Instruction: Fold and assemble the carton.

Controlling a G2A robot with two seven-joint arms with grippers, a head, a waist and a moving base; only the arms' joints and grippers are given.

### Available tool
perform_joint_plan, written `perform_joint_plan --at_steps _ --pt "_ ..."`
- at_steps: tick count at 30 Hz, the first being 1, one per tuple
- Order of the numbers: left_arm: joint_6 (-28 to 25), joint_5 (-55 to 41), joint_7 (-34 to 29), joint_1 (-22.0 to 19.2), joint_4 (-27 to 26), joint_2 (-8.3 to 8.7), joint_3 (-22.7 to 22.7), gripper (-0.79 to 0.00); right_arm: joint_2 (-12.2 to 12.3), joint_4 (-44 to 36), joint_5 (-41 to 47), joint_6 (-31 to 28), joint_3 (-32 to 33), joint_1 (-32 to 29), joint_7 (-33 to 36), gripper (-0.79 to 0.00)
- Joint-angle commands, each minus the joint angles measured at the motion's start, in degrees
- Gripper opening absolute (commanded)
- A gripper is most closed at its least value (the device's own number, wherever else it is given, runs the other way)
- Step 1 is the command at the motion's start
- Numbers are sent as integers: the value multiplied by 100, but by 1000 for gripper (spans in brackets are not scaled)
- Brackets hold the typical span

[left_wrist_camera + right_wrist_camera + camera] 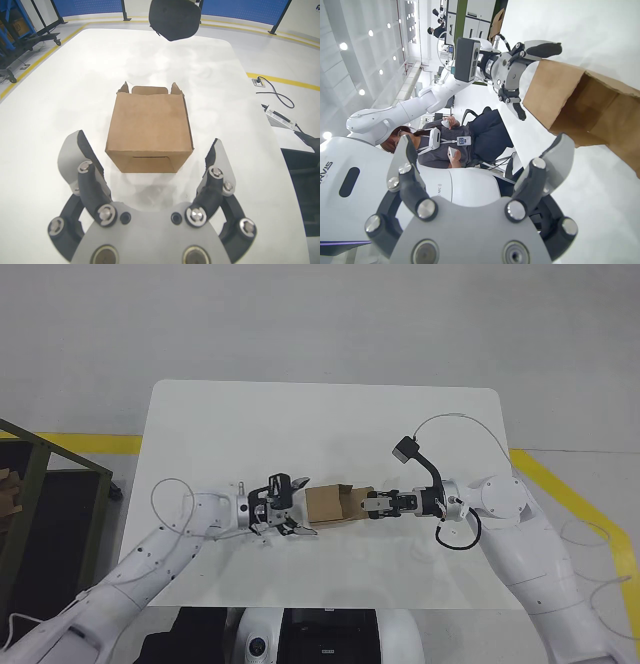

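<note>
While the carton (330,504) lies on the table (200,424), the left gripper (300,506), fingers apart, faces its closed end; the right gripper (372,505), likewise spread, faces its open end.

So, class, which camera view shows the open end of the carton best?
The right wrist view: the carton gapes toward that camera, so its inside walls show. The left wrist view shows its top and closed end, with just flap tips at the far end. The top view shows it small, from above.
</note>
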Motion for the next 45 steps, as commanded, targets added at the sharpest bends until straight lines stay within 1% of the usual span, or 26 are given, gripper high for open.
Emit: perform_joint_plan --at_steps 1,9,15,24,33,34,35,36,45 --pt "74 -24 -9 -19 56 -36 48 0 0 -1 0 0 0 0 0 0" --pt "231 -54 -35 -280 434 -216 268 0 0 -1 0 0 0 0 0 0" --pt "192 2 15 -518 646 -308 327 0 0 -1 0 0 0 0 0 0" --pt "-47 202 21 -706 762 -397 449 0 0 -1 0 0 0 0 0 0" --pt "-19 368 282 -731 835 -425 425 0 0 -1 0 0 0 0 0 0" --pt "-10 383 301 -729 835 -426 418 0 0 -1 0 0 0 0 0 -354" --pt "-5 399 322 -726 836 -427 411 0 0 -1 0 0 0 0 0 -616" --pt "1 407 341 -721 840 -428 404 0 0 -1 0 0 0 0 0 -785" --pt "4 411 351 -719 843 -429 399 0 0 -1 0 0 0 0 0 -785"
